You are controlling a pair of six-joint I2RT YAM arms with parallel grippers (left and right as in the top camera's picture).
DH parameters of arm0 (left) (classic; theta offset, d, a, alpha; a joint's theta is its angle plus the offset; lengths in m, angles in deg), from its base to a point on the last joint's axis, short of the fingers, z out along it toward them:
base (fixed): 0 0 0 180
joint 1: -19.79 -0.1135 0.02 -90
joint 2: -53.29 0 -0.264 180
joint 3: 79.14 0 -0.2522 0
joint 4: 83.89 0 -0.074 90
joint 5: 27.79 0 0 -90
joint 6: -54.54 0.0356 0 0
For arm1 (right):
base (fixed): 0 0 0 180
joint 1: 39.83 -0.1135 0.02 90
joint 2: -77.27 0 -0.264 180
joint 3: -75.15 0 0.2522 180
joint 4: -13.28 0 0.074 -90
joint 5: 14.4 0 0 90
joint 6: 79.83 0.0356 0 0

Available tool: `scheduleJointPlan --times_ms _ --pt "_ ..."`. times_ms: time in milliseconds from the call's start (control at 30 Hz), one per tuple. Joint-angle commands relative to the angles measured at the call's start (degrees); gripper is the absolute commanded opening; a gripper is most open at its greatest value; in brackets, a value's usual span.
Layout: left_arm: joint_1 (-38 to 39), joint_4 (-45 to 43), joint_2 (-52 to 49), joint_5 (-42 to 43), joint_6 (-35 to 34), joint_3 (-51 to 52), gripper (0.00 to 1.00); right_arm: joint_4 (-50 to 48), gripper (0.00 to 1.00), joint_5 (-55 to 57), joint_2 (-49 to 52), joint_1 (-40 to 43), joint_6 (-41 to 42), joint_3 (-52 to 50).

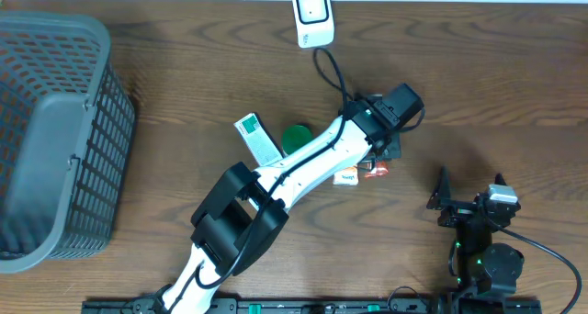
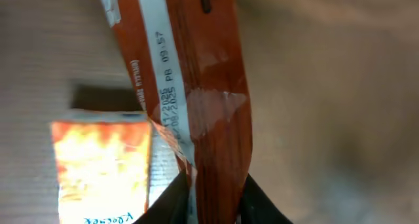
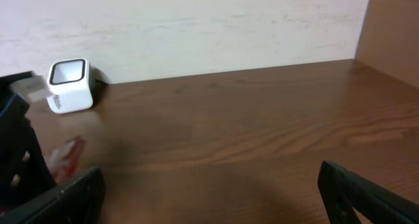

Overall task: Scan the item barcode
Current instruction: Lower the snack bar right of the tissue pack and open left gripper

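My left gripper (image 2: 213, 198) is shut on the lower end of an orange-red foil packet (image 2: 209, 86), which stands up between the black fingers (image 2: 171, 201). A white strip with a printed date runs along it; no barcode shows. Overhead, the packet (image 1: 375, 171) peeks out beside the left gripper (image 1: 384, 153), right of the table's middle. The white scanner (image 1: 312, 16) stands at the back edge, and also shows as the scanner (image 3: 69, 85) in the right wrist view. My right gripper (image 3: 209, 191) is open over bare wood at the front right (image 1: 441, 202).
An orange-and-white carton (image 1: 345, 177) lies under the left arm, also seen beside the packet (image 2: 101, 165). A green-and-white box (image 1: 258, 138) and a green round object (image 1: 296, 137) lie left of it. A grey mesh basket (image 1: 55, 140) fills the left side.
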Motion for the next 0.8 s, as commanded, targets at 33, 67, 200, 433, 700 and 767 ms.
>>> scheduleJointPlan --times_ms 33,67,200,433,700,767 --pt "-0.15 0.15 -0.85 -5.95 -21.75 0.98 0.33 0.09 0.99 -0.26 -0.31 0.31 -0.50 -0.22" --pt "-0.11 -0.04 -0.85 -5.95 -23.30 0.98 0.34 0.09 0.99 -0.26 -0.31 0.31 -0.50 -0.22" --pt "0.02 -2.27 -0.85 -5.95 -24.79 0.98 0.39 0.09 0.99 -0.26 -0.31 0.31 -0.50 -0.22" --pt "-0.02 -4.76 -0.85 -5.95 -19.37 0.98 0.69 0.09 0.99 -0.26 -0.31 0.31 -0.50 -0.22" --pt "-0.57 -8.79 -0.85 -5.75 -4.26 0.96 0.71 0.09 0.99 -0.26 -0.31 0.31 -0.50 -0.22" --pt "-0.57 -9.11 -0.85 -4.11 -0.79 0.96 0.71 0.09 0.99 -0.26 -0.31 0.31 -0.50 -0.22"
